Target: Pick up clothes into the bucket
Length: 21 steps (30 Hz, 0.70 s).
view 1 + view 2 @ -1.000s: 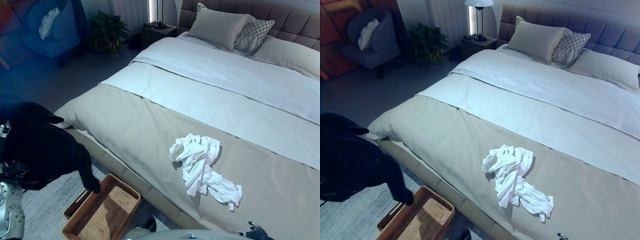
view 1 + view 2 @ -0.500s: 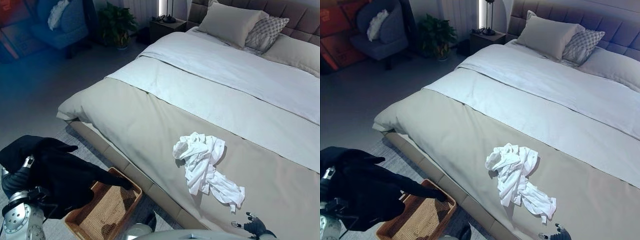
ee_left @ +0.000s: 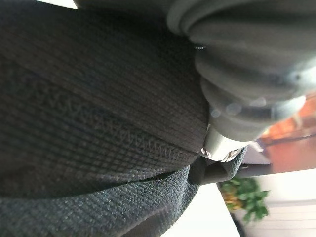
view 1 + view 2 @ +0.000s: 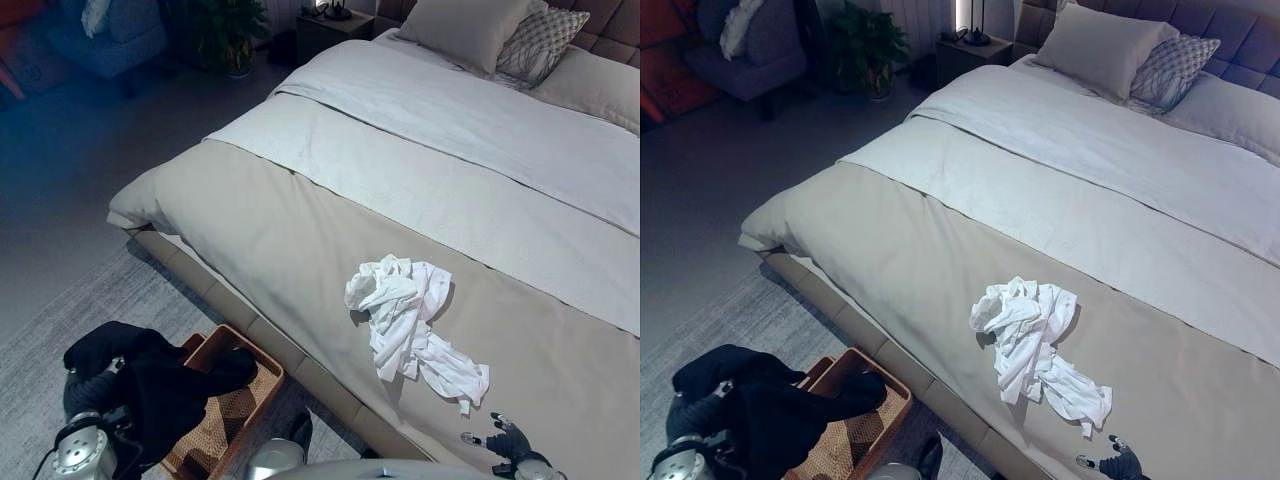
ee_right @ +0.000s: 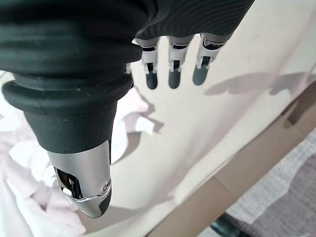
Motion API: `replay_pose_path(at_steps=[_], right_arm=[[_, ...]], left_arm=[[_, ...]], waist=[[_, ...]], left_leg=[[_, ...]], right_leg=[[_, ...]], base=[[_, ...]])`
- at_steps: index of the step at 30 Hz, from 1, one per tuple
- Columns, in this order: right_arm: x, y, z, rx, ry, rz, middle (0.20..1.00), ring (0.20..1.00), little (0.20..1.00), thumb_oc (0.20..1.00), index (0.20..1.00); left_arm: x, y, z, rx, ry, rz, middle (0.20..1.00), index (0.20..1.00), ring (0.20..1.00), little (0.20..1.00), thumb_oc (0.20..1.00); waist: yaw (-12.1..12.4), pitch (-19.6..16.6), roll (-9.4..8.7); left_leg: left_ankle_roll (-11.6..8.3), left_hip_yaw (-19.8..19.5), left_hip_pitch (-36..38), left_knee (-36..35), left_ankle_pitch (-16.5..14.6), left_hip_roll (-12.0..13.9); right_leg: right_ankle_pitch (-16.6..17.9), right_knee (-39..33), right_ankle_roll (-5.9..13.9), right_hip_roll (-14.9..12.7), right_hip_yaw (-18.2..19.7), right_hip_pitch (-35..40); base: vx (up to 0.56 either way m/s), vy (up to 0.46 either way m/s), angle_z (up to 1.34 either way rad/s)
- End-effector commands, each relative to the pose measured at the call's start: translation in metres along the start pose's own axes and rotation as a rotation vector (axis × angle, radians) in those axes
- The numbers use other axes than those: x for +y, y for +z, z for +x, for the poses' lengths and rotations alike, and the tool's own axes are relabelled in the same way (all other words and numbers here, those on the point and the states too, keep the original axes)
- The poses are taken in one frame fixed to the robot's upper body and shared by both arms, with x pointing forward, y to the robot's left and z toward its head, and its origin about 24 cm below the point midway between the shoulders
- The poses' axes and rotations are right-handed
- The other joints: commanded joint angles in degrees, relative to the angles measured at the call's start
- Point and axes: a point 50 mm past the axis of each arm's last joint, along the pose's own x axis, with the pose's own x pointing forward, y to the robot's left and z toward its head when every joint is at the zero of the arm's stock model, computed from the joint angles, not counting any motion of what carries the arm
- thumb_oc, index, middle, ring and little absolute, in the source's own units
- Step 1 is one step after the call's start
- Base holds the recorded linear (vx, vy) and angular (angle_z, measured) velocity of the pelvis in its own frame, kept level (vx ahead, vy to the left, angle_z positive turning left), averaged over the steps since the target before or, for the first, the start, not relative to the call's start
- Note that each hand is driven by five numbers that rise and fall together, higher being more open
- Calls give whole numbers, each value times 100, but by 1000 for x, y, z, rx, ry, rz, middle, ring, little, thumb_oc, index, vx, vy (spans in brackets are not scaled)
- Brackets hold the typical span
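A wide bed (image 4: pixel 300 230) takes up most of the room, and everything else sits around it. On the floor by its foot corner stands a brown wicker basket (image 4: pixel 262 377), its rim just beside the bed frame. A black garment (image 4: pixel 165 385) of heavy, finely ribbed knit with a line of stitching hangs bunched from the left robot hand half over the basket's outer rim, one sleeve reaching across the woven bottom and the rest hanging above the grey rug (image 4: pixel 90 310) beside it. The left robot hand (image 3: pixel 219 148) is buried in that dark cloth; in the wrist view the fabric wraps close around it, and the fingers are closed on it.

On the bed's beige cover, near the foot edge, lies a white garment (image 4: pixel 405 320), thin and crumpled, twisted into a long heap with a creased tail trailing toward the foot of the bed. The right robot hand (image 4: pixel 510 442) hovers just past that tail, near the bed's foot edge, with its fingers (image 5: pixel 170 74) straight and spread, holding nothing; it sits above the cover, apart from the white cloth.

At the head of the bed lean pillows (image 4: pixel 470 25), one plain and one patterned. Off the far corner of the bed stand a potted plant (image 4: pixel 865 40) and an armchair (image 4: pixel 745 45).
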Motion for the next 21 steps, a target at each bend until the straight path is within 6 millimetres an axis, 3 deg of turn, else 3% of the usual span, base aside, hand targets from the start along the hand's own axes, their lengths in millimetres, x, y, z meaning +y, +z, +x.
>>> replay_pose_path(at_steps=[1,4,6,8,14,21], right_arm=[[-17,24,4,-91,-53,-60,1000,1000,1000,1000,1000],[-14,33,5,-125,-49,-63,1000,1000,1000,1000,1000],[-11,38,6,-144,-46,-52,1000,1000,1000,1000,1000],[-11,49,7,-179,-52,-41,1000,1000,1000,1000,1000],[-12,68,10,-232,-71,-36,1000,1000,1000,1000,1000],[-17,96,9,-329,-117,0,1000,1000,1000,1000,1000]], left_arm=[[5,21,14,-69,38,19,200,200,200,200,200],[-10,14,22,-15,23,-38,200,200,200,200,200],[-14,2,27,61,31,2,200,200,200,200,200],[-22,1,33,85,27,46,200,200,200,200,200],[-29,4,41,111,44,45,200,200,200,200,200],[-21,23,54,85,99,230,200,200,200,200,200]], waist=[[-219,89,-60],[-330,274,-83],[-409,353,-84],[-546,508,-89],[-696,741,-169],[-928,1036,-440]], left_leg=[[143,178,-241,547,-311,20],[159,298,-456,703,-327,21],[164,374,-589,772,-322,26],[190,533,-817,894,-332,36],[207,799,-1302,1129,-328,88],[232,1057,-1966,1481,-378,197]], right_leg=[[386,476,81,-153,153,-651],[432,570,82,-148,302,-896],[464,625,78,-143,390,-1061],[534,726,80,-139,562,-1364],[655,939,80,-110,851,-1953],[964,912,161,-58,1143,-2554]], base=[[-88,53,-21],[-95,39,-26],[-109,61,-25],[-120,104,-32],[-89,76,-41],[-80,56,-26]])
